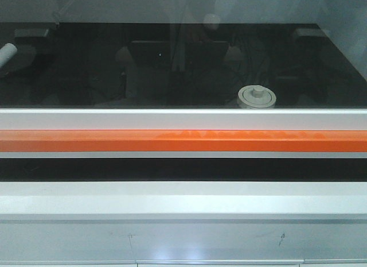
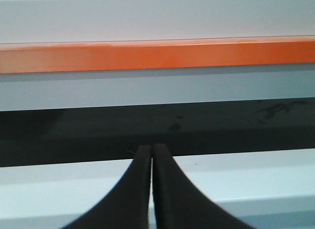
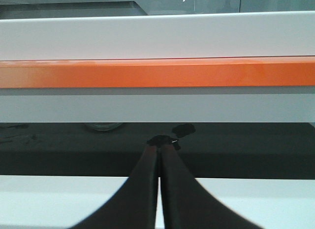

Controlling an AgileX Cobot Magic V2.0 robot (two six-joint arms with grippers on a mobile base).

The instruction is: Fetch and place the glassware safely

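Jar: the glass jar (image 1: 257, 96) shows a round off-white lid with raised concentric rings and a central knob. It stands right of centre, seen through the pane and just above the white rail, which hides its body.
Jar from the right wrist: a clear rounded glass bottom (image 3: 102, 125) sits on the dark floor, left of the fingers. The rail cuts off its upper part.
Pane: the glass pane (image 1: 172, 60) is smooth and dark, with faint reflections.
White rail: the white rail (image 1: 183, 119) is a flat, matte, straight-edged band across the full width.
Orange bar: the orange bar (image 1: 183, 140) is glossy and long, lying directly under the white rail, with a thinner pale strip beneath it.
Dark floor: the dark floor (image 3: 246, 150) is matte black, with smudges near the right fingertips.
Front ledge: the front ledge (image 1: 183, 201) is white, smooth and broad, with a straight inner edge.
Open room: a low, wide slot runs between the pale strip and the dark floor, unobstructed from side to side. The jar's base stands at its far side.
Left gripper: the left gripper (image 2: 150, 148) has dark, curved, tapering fingers pressed together with nothing between them. It lies over the front ledge, its tips at the ledge's inner edge.
Right gripper: the right gripper (image 3: 158, 141) has fingers pressed together in the same way, holding nothing. Its tips reach over the dark floor, well apart from the jar.
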